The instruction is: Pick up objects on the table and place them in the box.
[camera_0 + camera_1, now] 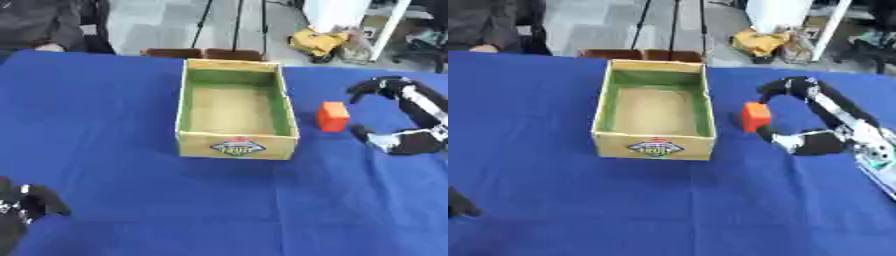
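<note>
A small orange block (332, 116) stands upright on the blue table just right of an open cardboard box (185, 100) with green inner walls, which holds nothing. My right hand (824, 120) lies on the table to the right of the block, open, fingers and thumb spread in a wide arc towards it; the thumb tip is next to the block's lower right, and whether it touches I cannot tell. My left hand (19, 209) rests at the lower left corner, far from the box; its finger pose is unclear.
The blue cloth (131, 190) covers the whole table. Beyond the far edge are brown chair backs (203, 53), tripod legs, a yellow object (317, 42) on the floor and a seated person at the upper left.
</note>
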{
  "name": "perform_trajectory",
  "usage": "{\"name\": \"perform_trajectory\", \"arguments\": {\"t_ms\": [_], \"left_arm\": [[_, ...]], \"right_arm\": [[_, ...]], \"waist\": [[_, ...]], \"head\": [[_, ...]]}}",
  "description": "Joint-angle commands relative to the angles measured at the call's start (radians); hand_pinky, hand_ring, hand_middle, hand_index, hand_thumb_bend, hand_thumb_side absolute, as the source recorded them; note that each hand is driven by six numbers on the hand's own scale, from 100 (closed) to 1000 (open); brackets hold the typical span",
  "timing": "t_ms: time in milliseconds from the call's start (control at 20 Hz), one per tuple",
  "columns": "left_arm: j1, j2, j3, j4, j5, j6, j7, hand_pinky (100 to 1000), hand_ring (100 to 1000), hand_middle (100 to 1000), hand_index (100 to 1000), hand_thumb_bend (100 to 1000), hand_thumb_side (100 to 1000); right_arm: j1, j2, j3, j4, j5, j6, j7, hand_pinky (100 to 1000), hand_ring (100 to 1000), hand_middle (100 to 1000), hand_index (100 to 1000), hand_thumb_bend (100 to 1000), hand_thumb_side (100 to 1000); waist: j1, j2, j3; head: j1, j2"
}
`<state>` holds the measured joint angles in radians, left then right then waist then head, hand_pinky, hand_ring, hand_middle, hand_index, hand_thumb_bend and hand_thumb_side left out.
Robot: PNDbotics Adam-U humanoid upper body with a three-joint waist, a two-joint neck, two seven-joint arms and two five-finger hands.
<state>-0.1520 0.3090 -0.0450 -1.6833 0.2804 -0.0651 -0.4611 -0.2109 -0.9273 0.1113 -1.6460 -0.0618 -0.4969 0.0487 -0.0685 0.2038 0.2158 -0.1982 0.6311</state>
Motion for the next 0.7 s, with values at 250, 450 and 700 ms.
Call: {"name": "perform_trajectory", "arguments": {"t_ms": [250,450,700], "left_arm": [[-0.009,0.011,0.011,-0.013,-0.002,-0.002,0.005,621,562,431,604,341,1000],[-0.009,0.011,0.012,-0.014,-0.006,-0.004,0.008,621,562,430,604,345,1000],[-0.010,0.009,0.015,-0.017,-0.014,-0.007,0.012,620,561,429,603,349,1000]], "right_arm": [[-0.012,-0.032,-0.017,-0.005,0.000,-0.005,0.001,824,817,617,809,350,320],[-0.015,-0.036,-0.020,-0.005,0.001,-0.007,-0.002,825,818,620,810,351,323],[-0.022,-0.045,-0.025,-0.005,0.006,-0.012,-0.007,828,825,636,813,358,328]], "waist": [[0.004,-0.008,-0.002],[0.003,0.000,-0.004],[0.003,0.018,-0.007]], "head": [[0.002,-0.011],[0.004,-0.011],[0.005,-0.014]]}}
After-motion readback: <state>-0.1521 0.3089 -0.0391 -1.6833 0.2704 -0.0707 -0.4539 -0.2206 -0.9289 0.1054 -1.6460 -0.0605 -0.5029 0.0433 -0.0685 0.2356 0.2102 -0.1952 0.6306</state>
